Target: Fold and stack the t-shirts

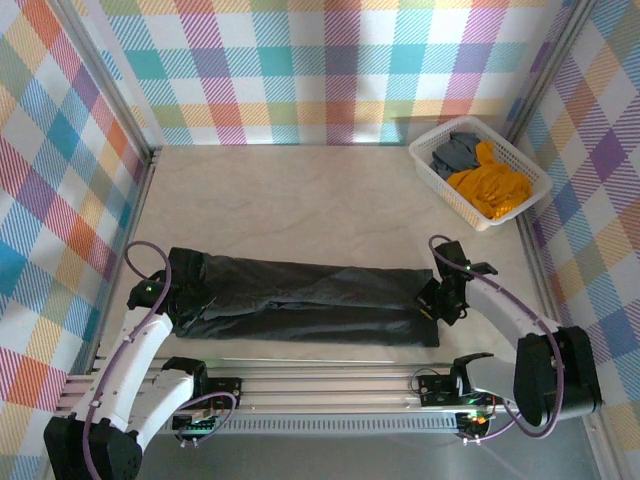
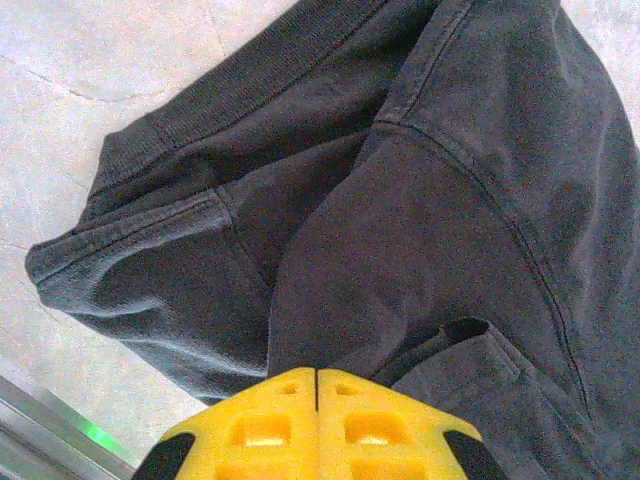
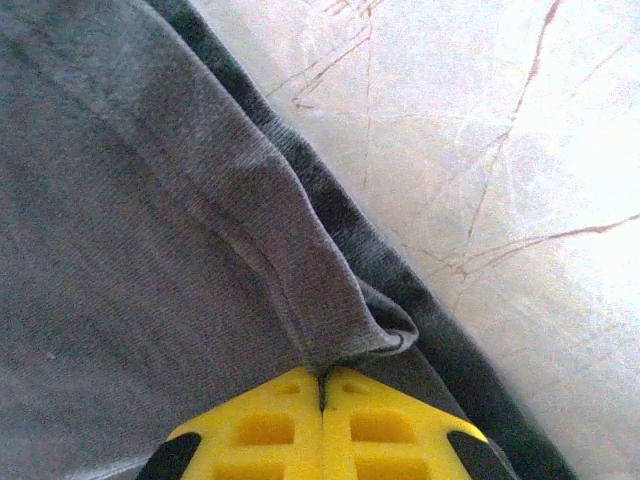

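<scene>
Pale, stone-patterned laminate with thin veins covers the tabletop (image 1: 300,190), and plaid walls (image 1: 330,70) in pastel checks of orange, teal, pink and yellow close it in on three sides. An aluminium rail (image 1: 330,385) runs along the near edge, with both arm bases on it.

In the far right corner sits a white lattice basket (image 1: 425,160), set at an angle. It holds a crumpled orange t-shirt (image 1: 490,190) with a grey t-shirt (image 1: 455,152) bunched beside it toward the back.

The charcoal t-shirt (image 1: 300,300) lies across the near part of the tabletop as a long, narrow folded band running left to right, well apart from the basket.

The left end effector (image 1: 185,300) hovers over the band's left end, where sleeve and ribbed hem are heaped. Its yellow fingers are pressed together above the cloth, and I cannot tell whether any fabric is caught between them.

The right end effector (image 1: 432,300) is at the band's right end, fingers closed, with a small fold of the hem pinched at their tips. Bare tabletop lies just beside that edge.
</scene>
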### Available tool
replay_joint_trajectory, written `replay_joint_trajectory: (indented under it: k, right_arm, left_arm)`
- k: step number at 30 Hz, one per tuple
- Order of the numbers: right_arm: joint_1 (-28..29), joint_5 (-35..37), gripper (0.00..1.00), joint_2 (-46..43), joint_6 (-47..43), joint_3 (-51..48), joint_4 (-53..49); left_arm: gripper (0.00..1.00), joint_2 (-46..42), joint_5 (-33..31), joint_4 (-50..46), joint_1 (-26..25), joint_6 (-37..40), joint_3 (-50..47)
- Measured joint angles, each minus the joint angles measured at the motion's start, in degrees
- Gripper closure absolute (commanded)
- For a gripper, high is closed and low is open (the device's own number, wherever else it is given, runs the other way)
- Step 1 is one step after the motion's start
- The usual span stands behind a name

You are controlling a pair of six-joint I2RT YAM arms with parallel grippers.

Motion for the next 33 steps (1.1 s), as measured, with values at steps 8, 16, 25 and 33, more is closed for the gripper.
replay_joint_trajectory:
  k: [8,16,25,33]
  right_arm:
    - [0.00,2.23,0.71,-1.68,-1.97,3.58,-1.46]
    - [3.04,3.39,0.72,-2.95,-4.72,12.94,-2.14]
    - [7.26,3.34,0.72,1.68,-5.55,15.76,-2.01]
    - [10.23,2.95,0.72,7.28,-5.53,16.81,-0.59]
  left_arm:
    - [1.00,-0.46,2.14,-1.40,-0.02,-0.66,0.07]
    - [1.00,-5.01,4.13,-6.21,-3.80,-4.70,0.17]
    - [1.00,-2.38,4.09,-7.48,-13.31,-6.64,0.39]
    - [1.00,4.42,2.25,-4.63,-21.49,-9.38,-1.70]
